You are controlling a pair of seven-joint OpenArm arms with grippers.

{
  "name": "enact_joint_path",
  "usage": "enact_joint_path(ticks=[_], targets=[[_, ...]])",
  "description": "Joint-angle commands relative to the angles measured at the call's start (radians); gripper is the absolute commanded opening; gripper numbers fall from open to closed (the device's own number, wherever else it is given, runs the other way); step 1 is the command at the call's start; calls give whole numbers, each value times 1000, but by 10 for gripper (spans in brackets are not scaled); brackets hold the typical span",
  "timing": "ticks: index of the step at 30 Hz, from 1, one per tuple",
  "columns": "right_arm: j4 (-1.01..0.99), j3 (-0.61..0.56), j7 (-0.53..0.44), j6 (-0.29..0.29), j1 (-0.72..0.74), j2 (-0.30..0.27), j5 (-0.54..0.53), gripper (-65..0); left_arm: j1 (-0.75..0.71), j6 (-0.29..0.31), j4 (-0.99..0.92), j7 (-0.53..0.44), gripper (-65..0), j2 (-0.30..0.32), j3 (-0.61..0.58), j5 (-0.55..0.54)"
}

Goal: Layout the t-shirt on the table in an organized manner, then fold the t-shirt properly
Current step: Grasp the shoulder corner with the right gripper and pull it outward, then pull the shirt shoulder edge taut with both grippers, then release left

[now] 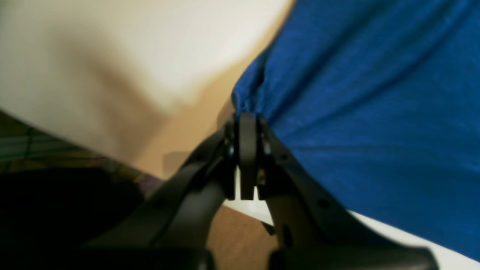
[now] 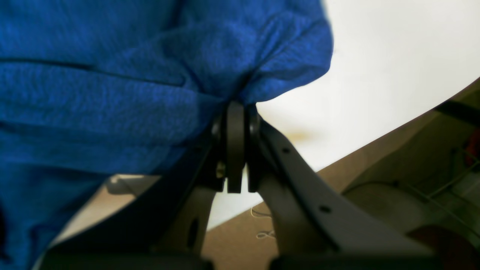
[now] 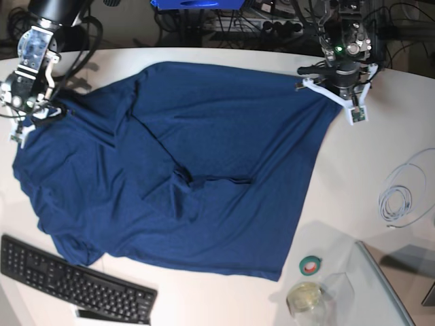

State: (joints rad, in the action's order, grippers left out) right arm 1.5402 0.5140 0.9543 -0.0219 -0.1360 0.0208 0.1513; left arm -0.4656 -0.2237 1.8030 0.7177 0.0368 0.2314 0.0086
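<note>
The dark blue t-shirt (image 3: 197, 170) lies spread over most of the white table (image 3: 367, 163), with creases near its middle. My left gripper (image 3: 334, 98) is at the shirt's far right corner. In the left wrist view that gripper (image 1: 247, 117) is shut on a bunched edge of the t-shirt (image 1: 367, 105). My right gripper (image 3: 39, 112) is at the shirt's far left edge, and the right wrist view shows it (image 2: 236, 107) shut on a gathered fold of the t-shirt (image 2: 112, 93). Both pinched spots are close above the table (image 2: 375, 56).
A black keyboard (image 3: 75, 285) lies at the front left, touching the shirt's lower edge. A green tape roll (image 3: 311, 265) and a clear jar (image 3: 306, 297) stand at the front right. A coiled white cable (image 3: 399, 197) lies on the right. Cables crowd the back edge.
</note>
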Motion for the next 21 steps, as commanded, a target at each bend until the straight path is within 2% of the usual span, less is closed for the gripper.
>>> enact_joint_path(ticks=[1,5,7,19,21], targets=[[15,2,-13,-5,2,-29,-12,-648,-2,-7,22,-17,-650,7,21,15],[0,4,-10,-5,-26,-81,-49,-648,0,-4,22,-17,-650,12,64,17],[-27,11,-13,-5,-32,-83,-49,-648,-3,-4,22,-17,-650,28,58,17],[-91,51,-53,-5,-32,-52,-51,-645,-23,-6,22,-17,-650,24,56,17],[-91,51,-53,-5,-32,-51,-51,-603,-37,-7,22,-17,-650,24,56,17]])
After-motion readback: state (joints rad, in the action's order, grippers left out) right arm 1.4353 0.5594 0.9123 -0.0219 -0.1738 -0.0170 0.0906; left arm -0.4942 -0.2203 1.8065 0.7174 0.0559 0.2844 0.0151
